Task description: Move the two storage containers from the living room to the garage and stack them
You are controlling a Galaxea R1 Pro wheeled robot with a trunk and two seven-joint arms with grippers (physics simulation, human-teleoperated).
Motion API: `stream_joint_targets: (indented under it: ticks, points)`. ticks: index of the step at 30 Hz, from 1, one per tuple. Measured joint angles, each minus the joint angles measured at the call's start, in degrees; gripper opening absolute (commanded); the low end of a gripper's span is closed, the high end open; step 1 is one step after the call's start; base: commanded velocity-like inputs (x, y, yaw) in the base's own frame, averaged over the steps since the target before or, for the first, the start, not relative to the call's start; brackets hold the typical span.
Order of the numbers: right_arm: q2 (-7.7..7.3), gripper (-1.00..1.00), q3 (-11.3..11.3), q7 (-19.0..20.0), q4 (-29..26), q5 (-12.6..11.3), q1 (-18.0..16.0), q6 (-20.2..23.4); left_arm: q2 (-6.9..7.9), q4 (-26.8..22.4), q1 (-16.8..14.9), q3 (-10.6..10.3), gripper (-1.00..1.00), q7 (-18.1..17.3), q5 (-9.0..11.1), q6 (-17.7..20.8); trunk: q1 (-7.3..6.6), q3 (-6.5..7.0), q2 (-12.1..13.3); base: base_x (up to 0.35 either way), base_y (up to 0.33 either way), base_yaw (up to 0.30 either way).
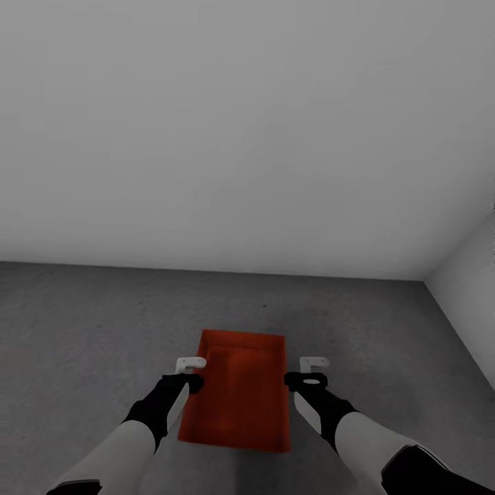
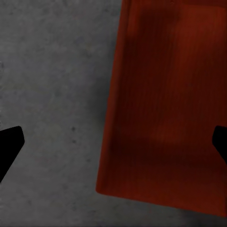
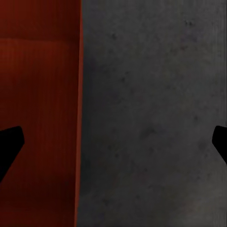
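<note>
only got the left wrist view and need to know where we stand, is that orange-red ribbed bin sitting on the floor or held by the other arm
Observer: The head view shows the orange-red ribbed rectangular bin sitting on the dark grey concrete floor, between both arms.
Operator: is the right gripper on it
Observer: No. The right gripper is open. In its wrist view the fingers straddle the bin's long edge and grip nothing.
Operator: whats ahead of us
Observer: A plain pale grey wall, beyond the bin's far end.
</note>
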Motion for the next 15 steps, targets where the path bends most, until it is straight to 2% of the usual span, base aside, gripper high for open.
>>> stream_joint_targets:
  ticks: [15]
  points:
    - [0.00, 1.00, 0.0, 0.0, 0.0, 0.0, 0.0, 0.0, 0.07, 0.0, 0.0, 0.0, 1.00, 0.0, 0.0, 0.0, -3.30, 4.04, 6.0, 0.000, 0.000, 0.000]
